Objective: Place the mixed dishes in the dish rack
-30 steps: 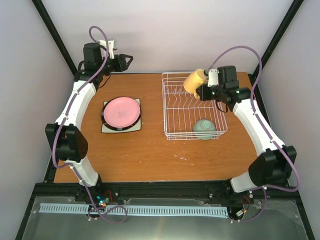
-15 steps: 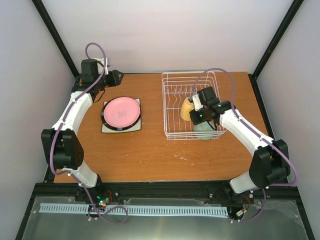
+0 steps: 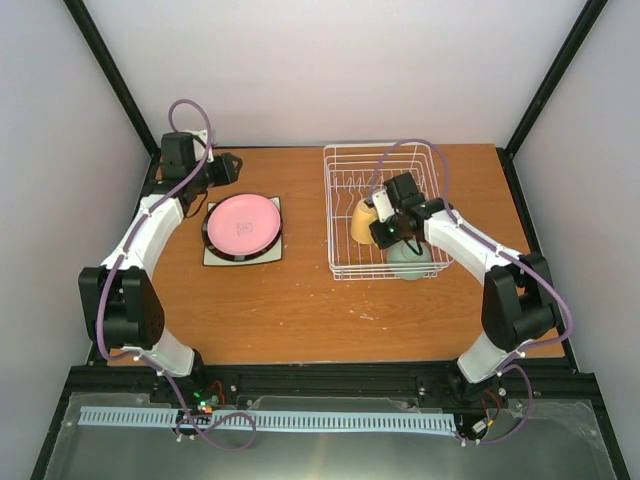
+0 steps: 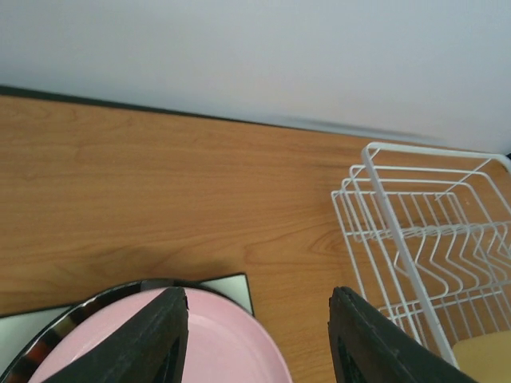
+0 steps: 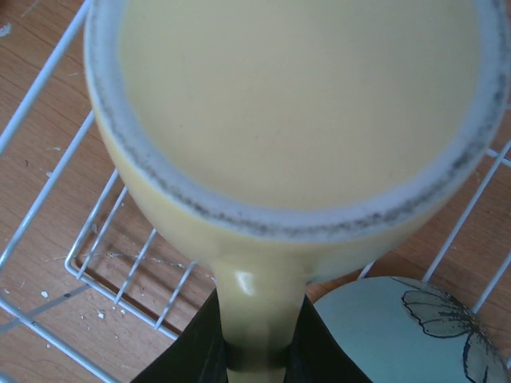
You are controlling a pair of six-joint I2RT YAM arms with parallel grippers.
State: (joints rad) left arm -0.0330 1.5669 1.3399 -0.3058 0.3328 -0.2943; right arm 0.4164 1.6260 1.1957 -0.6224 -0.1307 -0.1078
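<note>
Showing the yellow mug (image 3: 362,222) on its way into the dish rack (image 3: 331,200): my right gripper (image 3: 384,224) is clenched on the mug's handle (image 5: 257,319), one finger (image 5: 198,351) pressed to each side of it. The rack sits by the far right corner of the tabletop (image 3: 300,300). The mug hangs inside the rack's left half, on the side of my gripper that faces the table's left edge. Its base faces my wrist camera and its handle points back into my fingers, so I judge that its long axis is tilted, not upright. Whether its wall already touches the wires cannot be told.

The coming release depends on the floor wires directly below the mug, which look bare. The upright tines (image 4: 447,263) lie toward the far edge. The mint-green bowl (image 3: 410,258), which bears a flower mark, occupies the rack's near right corner. It lies just beside the handle and is the likeliest thing to be struck.

Near the far left corner, my left gripper (image 4: 257,319) hovers with its jaws spread and empty over the far rim of the pink plate (image 3: 242,224). That plate rests on the black-rimmed cream plate (image 3: 212,240), which rests on the white square plate (image 3: 214,259). The left arm is the nearer one to this stack.
</note>
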